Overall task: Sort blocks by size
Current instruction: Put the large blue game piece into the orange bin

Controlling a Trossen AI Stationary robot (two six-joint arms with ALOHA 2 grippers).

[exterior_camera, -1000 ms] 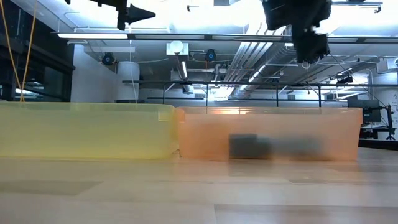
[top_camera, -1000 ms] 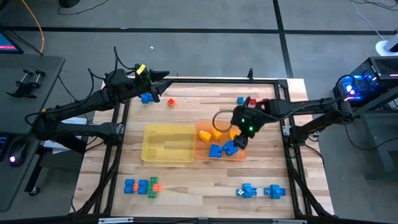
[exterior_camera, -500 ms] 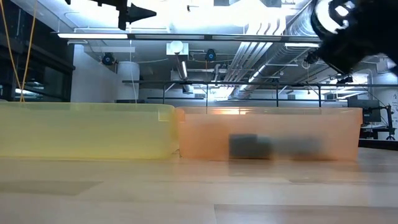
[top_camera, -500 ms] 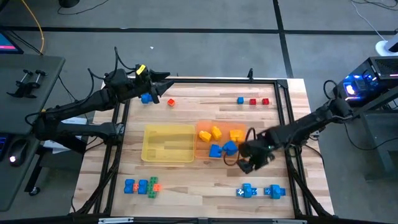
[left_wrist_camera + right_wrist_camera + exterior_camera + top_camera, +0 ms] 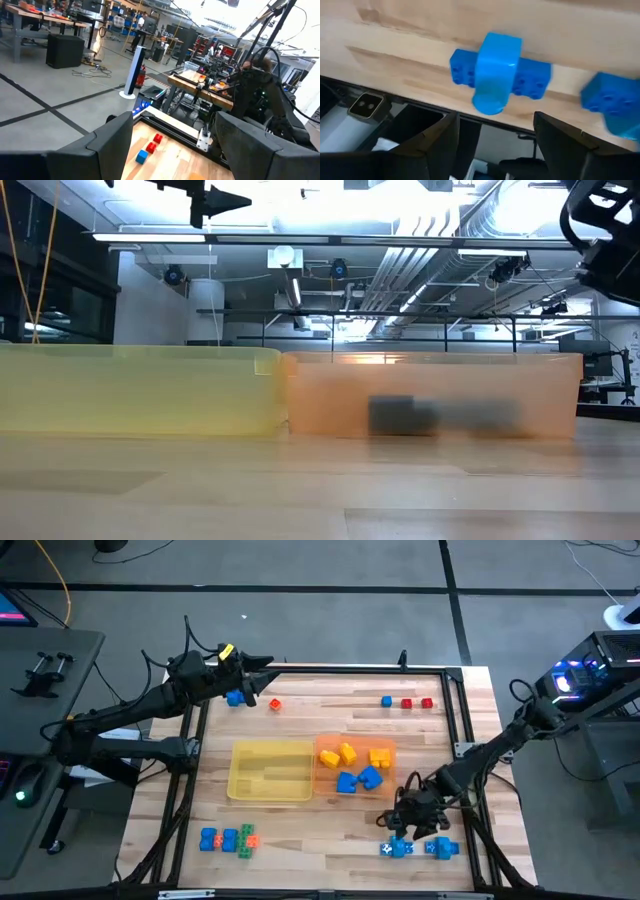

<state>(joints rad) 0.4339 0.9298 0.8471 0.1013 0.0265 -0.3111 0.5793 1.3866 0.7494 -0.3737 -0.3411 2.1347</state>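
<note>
My right gripper (image 5: 405, 828) is open and empty, low over the table's near right part. It stands just short of a blue block (image 5: 397, 848) that lies flat on the wood; that block shows ahead of the fingers in the right wrist view (image 5: 495, 75). A second blue block (image 5: 441, 848) lies to its right. The orange tray (image 5: 330, 790) holds yellow blocks (image 5: 345, 753) and blue blocks (image 5: 358, 780). My left gripper (image 5: 262, 680) is open and empty, raised at the far left corner.
A yellow tray (image 5: 270, 772) sits left of the orange one. A blue block (image 5: 236, 698) and a tiny orange one (image 5: 275, 705) lie at the far left. Tiny blue and red blocks (image 5: 406, 702) lie at the far right. Mixed blocks (image 5: 228, 839) lie at the near left.
My right gripper has gone from above the orange tray toward the table's near edge and down, and now hangs by the near-right blue blocks. The blocks in the tray lie still.
</note>
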